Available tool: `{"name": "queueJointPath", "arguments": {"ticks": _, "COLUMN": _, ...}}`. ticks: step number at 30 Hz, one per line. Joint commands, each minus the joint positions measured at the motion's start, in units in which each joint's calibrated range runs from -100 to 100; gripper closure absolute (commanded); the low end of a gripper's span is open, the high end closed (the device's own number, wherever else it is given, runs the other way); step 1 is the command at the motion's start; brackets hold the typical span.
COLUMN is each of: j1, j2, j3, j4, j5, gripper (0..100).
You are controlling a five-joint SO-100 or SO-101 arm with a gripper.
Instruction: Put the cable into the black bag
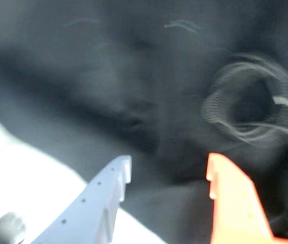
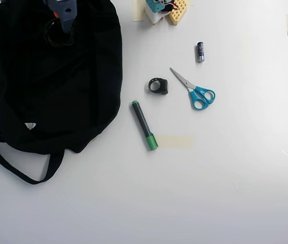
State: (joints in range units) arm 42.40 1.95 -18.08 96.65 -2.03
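The black bag (image 2: 52, 86) lies flat at the left of the white table in the overhead view and fills most of the wrist view (image 1: 108, 76). The dark coiled cable (image 1: 253, 104) rests on the bag's black fabric near its top, blurred; in the overhead view its loops (image 2: 49, 34) show beside the arm. My gripper (image 1: 168, 162) is open and empty, with one pale finger (image 1: 116, 178) and one orange finger (image 1: 225, 183). It hangs over the bag, left of and below the coil in the wrist view. In the overhead view it (image 2: 65, 28) is at the bag's top.
On the table right of the bag lie a green-capped marker (image 2: 144, 124), a small black ring-shaped part (image 2: 158, 86), blue-handled scissors (image 2: 197, 92) and a battery (image 2: 200, 52). A yellow-and-white board (image 2: 167, 10) sits at the top edge. The bag's strap (image 2: 17, 170) loops at lower left.
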Motion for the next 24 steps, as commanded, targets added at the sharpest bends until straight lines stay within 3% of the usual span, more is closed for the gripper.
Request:
{"name": "queueJointPath", "arguments": {"ticks": 1, "j1": -13.52, "j2": -10.42, "j3": -1.33, "j4": 2.32, "j5": -0.12, "gripper": 80}}
{"name": "queueJointPath", "arguments": {"ticks": 6, "j1": -34.92, "j2": -15.98, "j3": -1.24, "j4": 2.32, "j5": -2.17, "gripper": 81}}
{"name": "queueJointPath", "arguments": {"ticks": 9, "j1": -42.92, "j2": -15.98, "j3": -1.24, "j4": 2.32, "j5": -3.43, "gripper": 98}}
{"name": "queueJointPath", "arguments": {"ticks": 24, "j1": -52.12, "j2": -21.87, "j3": 1.55, "j4": 2.23, "j5": -4.00, "gripper": 98}}
